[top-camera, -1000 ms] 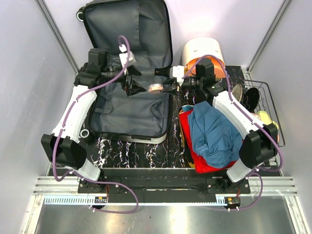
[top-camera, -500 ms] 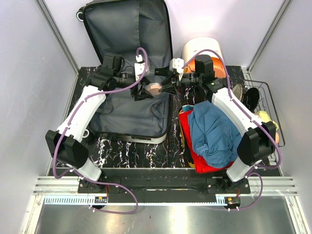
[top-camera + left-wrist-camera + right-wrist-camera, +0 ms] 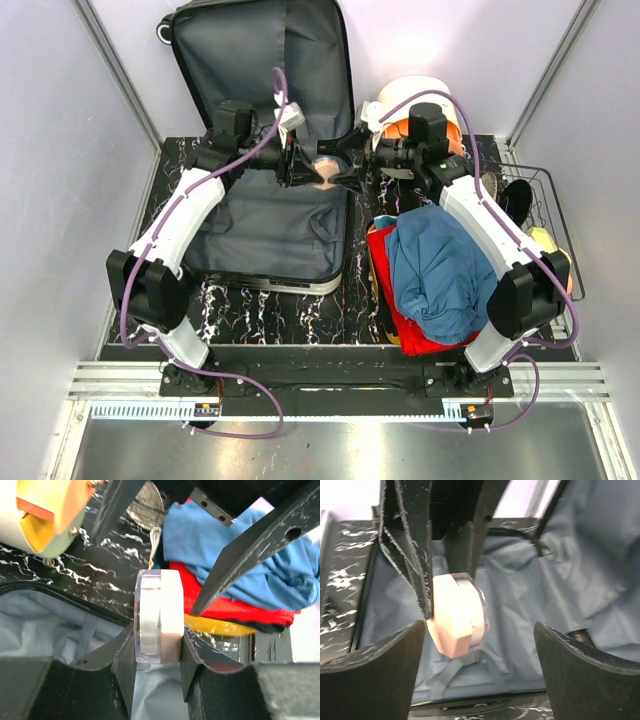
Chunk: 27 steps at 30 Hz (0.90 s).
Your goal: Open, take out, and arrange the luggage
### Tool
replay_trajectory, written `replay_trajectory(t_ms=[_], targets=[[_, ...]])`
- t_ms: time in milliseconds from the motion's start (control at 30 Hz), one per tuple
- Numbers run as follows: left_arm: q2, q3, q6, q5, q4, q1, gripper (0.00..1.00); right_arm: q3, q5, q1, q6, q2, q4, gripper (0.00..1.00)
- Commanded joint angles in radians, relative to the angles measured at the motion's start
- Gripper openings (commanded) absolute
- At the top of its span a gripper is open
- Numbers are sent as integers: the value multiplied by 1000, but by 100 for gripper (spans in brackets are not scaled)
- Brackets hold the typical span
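Observation:
The luggage [image 3: 262, 228] lies open on the table, grey lining up, with its lid [image 3: 265, 70] leaning on the back wall. Over its right edge my left gripper [image 3: 308, 170] is shut on a small pink and clear round case [image 3: 326, 171]. In the left wrist view the case [image 3: 157, 615] stands on edge, pinched between both pads, gripper [image 3: 157, 632]. My right gripper [image 3: 347, 160] faces it from the right, open, its fingers [image 3: 235, 562] spread to either side of the case without touching it. The right wrist view shows the case [image 3: 454, 614] ahead of the open right gripper [image 3: 480, 640].
A pile of blue [image 3: 440, 270] and red [image 3: 405, 325] clothes lies right of the luggage. A white-and-orange rounded box [image 3: 412, 100] stands at the back right. A wire basket [image 3: 550, 180] with shoes sits at the far right. Walls close in both sides.
My left gripper moved right to the case and shut on it. My right gripper, which held the case, has opened and let it go.

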Motion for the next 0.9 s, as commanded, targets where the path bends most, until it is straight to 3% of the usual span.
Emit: replay_trajectory(t_ms=[0,33,100,233,333,533,667,867], targets=[[-16,-105,-609,48,606,72,0,83,129,-81,183,-10,192,98],[-10,-118,-800,28,689,83,0,83,138,-92,200,-13,215,99],[20,-112,-992,-18,811,100,0,69,202,-102,196,-27,274,99],[41,-138,-1177,-96,908,101,0,77,282,-101,217,-36,309,97],[42,-158,-1222,-133,917,98,0,135,252,-96,219,-21,219,97],[42,-158,-1253,-126,914,83,0,118,134,-47,44,-36,122,98],[34,-162,-1248,-104,942,64,0,74,92,-13,-135,-56,133,100],[45,-148,-1234,-80,936,58,0,32,55,8,-278,-64,196,100]])
